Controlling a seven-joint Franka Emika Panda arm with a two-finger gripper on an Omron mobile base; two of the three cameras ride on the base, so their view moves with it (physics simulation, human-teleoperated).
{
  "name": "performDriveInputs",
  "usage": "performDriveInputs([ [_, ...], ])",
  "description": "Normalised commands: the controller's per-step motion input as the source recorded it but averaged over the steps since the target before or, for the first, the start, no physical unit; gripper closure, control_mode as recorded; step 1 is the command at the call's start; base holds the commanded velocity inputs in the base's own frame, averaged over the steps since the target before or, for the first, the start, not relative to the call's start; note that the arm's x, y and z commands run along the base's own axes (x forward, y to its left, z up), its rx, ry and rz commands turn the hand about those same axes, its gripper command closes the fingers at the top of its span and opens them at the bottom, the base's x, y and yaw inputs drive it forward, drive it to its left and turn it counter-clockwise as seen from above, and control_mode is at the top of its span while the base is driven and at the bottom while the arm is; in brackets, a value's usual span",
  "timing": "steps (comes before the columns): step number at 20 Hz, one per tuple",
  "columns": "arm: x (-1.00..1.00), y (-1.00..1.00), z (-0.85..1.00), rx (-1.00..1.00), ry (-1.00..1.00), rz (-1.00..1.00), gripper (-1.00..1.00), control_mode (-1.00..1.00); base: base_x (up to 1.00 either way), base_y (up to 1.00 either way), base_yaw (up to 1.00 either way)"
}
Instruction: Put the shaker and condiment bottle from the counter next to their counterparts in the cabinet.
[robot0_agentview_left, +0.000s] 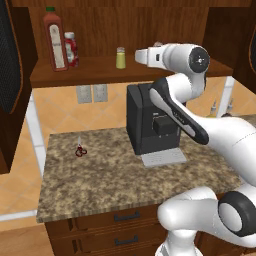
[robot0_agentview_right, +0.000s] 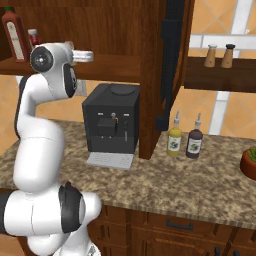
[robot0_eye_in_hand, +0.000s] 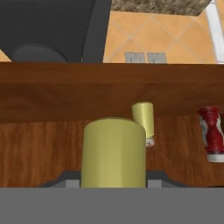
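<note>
Left base view: the small yellow-green grey-capped counterpart shaker (robot0_agentview_left: 120, 58) stands on the dark wooden cabinet (robot0_agentview_left: 100, 72) shelf, the squat red condiment bottle (robot0_agentview_left: 71, 49) already left of it; hand view: the gripper (robot0_eye_in_hand: 113, 183) holds the yellow-green cylindrical shaker (robot0_eye_in_hand: 114, 153) clamped; next, I judge, set it down beside its twin.

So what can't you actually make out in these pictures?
- Pincer, hand view: its tips sit behind the held shaker.
- Held shaker's cap: cut off at the hand view's bottom.
- Small red item on the counter, left base view: too small to identify.
</note>
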Motion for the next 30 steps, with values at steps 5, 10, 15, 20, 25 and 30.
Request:
performDriveInputs([
  [5,0.15,0.0,-0.1,-0.05,0.0,0.09,1.0,-1.0,0.0,0.0,0.0],
  [10,0.36,0.01,-0.13,-0.02,0.0,0.08,1.0,-1.0,0.0,0.0,0.0],
  [15,0.41,0.15,-0.26,-0.01,0.0,0.08,1.0,-1.0,0.0,0.0,0.0],
  [20,0.33,0.26,-0.15,-0.01,0.0,0.05,1.0,-1.0,0.0,0.0,0.0],
  [25,0.52,0.04,0.0,0.0,0.0,0.05,1.0,-1.0,0.0,0.0,0.0],
  [30,0.48,0.0,0.0,0.0,0.0,0.05,1.0,-1.0,0.0,0.0,0.0],
])
